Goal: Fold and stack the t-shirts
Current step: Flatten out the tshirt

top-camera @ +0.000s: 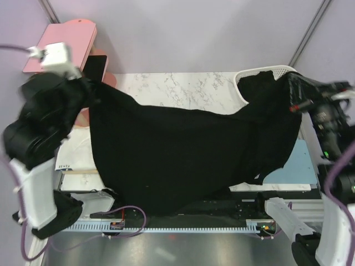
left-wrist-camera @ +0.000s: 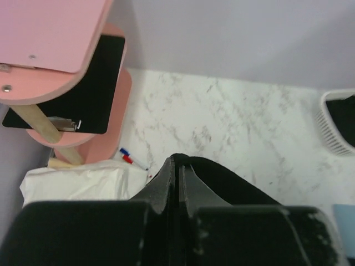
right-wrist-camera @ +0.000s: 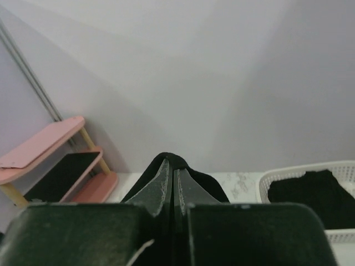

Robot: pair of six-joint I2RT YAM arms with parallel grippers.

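Left end effector [left-wrist-camera: 178,164] and right end effector [right-wrist-camera: 171,162] clench the t-shirt [top-camera: 183,149], stretching it above the counter [top-camera: 183,88], probably for flattening.

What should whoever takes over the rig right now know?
Left hand: shut on an edge of the t-shirt.
Right hand: shut on its other end.
The t-shirt hangs stretched between them over the table.
More black fabric lies in the white basket.
Done: one shirt lifted; no folded stack in view.
Left: lay it flat, fold, stack, repeat.
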